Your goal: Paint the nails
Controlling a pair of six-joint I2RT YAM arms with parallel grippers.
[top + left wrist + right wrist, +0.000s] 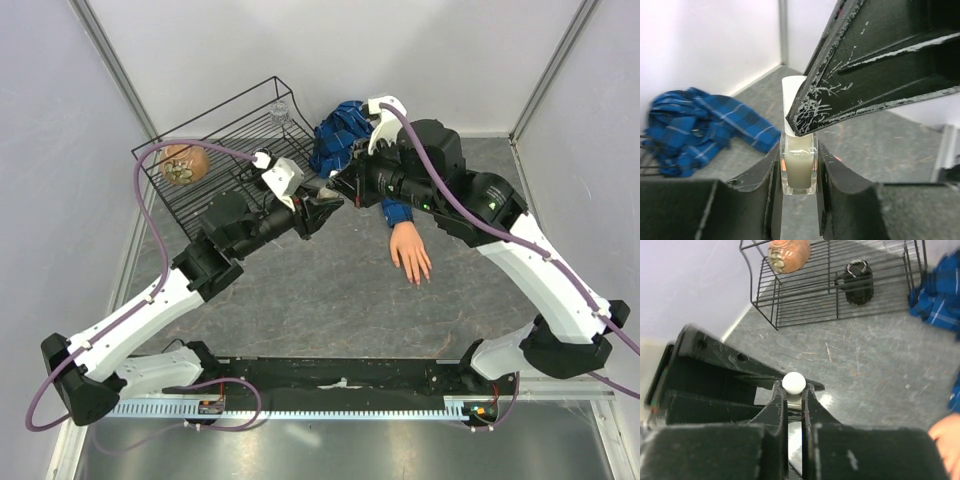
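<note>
Both arms reached forward and inward from their bases, elbows spread wide, so that the wrists met tip to tip between them. The left gripper pointed rightward, jaws clamped on the glass body of a small bottle. The right gripper pointed leftward, jaws pinched on its white cap.

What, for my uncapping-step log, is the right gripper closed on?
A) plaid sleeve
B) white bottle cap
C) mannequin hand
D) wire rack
B: the right wrist view shows the right gripper shut on the round white cap, while the left gripper clamps the clear bottle beneath.
</note>
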